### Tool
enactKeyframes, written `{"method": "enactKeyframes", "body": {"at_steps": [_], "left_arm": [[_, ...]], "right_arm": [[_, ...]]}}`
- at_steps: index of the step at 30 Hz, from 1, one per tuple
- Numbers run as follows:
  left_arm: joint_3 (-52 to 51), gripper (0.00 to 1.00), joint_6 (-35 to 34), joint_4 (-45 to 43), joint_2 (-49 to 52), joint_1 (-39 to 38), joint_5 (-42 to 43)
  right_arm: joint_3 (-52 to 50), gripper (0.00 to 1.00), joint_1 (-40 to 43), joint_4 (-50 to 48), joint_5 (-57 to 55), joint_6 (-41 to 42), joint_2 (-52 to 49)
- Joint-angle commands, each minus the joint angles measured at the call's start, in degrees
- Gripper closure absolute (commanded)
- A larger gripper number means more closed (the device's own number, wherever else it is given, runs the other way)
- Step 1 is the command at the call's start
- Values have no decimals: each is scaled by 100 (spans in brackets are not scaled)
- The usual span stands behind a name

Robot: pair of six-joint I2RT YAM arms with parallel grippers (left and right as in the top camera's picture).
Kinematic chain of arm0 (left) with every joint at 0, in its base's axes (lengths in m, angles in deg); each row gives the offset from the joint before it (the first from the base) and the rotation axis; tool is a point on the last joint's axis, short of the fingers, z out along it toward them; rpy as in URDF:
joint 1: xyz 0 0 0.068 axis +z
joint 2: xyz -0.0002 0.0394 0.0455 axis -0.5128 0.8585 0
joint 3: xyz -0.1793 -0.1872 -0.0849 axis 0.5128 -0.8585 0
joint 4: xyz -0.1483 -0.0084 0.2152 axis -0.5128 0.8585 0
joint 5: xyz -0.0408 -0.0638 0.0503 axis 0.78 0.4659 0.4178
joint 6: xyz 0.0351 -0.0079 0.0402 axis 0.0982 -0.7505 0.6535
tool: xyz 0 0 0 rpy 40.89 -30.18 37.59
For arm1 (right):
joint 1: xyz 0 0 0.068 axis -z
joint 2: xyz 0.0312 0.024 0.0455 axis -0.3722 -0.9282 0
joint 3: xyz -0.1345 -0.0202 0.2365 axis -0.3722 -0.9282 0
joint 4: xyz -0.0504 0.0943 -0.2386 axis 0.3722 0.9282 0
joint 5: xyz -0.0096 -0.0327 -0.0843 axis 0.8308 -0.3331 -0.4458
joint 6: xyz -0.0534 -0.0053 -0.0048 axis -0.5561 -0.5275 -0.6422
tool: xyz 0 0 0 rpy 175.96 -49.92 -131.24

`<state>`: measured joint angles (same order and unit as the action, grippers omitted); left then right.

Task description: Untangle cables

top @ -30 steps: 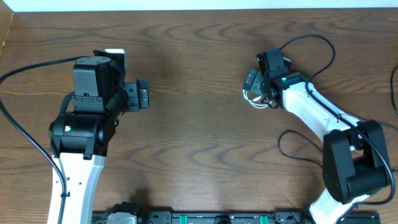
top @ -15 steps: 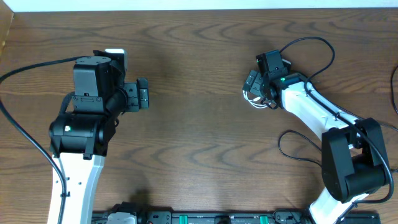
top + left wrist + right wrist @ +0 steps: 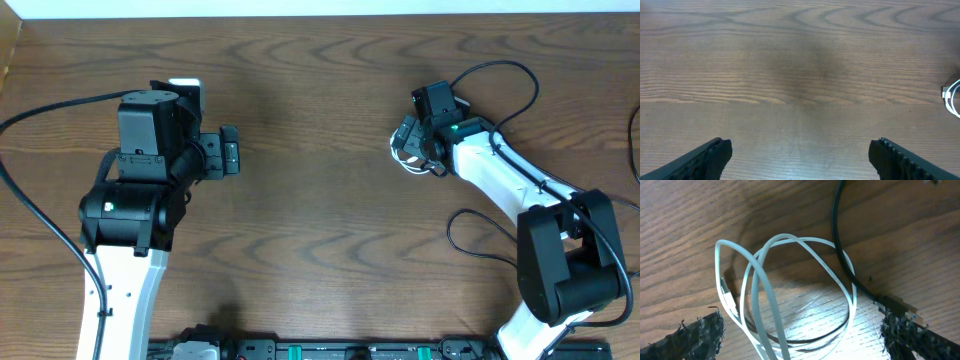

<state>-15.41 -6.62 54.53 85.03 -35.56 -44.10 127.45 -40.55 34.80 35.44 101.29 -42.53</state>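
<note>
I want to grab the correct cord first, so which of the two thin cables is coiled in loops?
The white cable: it lies in overlapping loops at the open right gripper, while the black cable passes as a single strand.

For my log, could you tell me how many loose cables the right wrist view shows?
2: looped white cable at centre; black cable crossing its right edge; others may be hidden.

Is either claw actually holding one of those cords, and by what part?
Nothing is held. The right gripper stands wide open, the white cable lying in loops between its fingers; the left gripper is open over the table.
</note>
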Motion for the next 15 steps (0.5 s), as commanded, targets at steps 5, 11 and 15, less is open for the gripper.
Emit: {"method": "enactKeyframes", "body": {"at_steps": [5,11,15], "left_arm": [[52,8,35,-4,-2,4,11],[52,8,35,-4,-2,4,11],[52,7,35,-4,-2,4,11]], "right_arm": [[-68,1,-13,48,-170,223,-229],[-68,1,-9,59,-192,280,-404],[-68,1,-9,13,-286,350,-463]]}}
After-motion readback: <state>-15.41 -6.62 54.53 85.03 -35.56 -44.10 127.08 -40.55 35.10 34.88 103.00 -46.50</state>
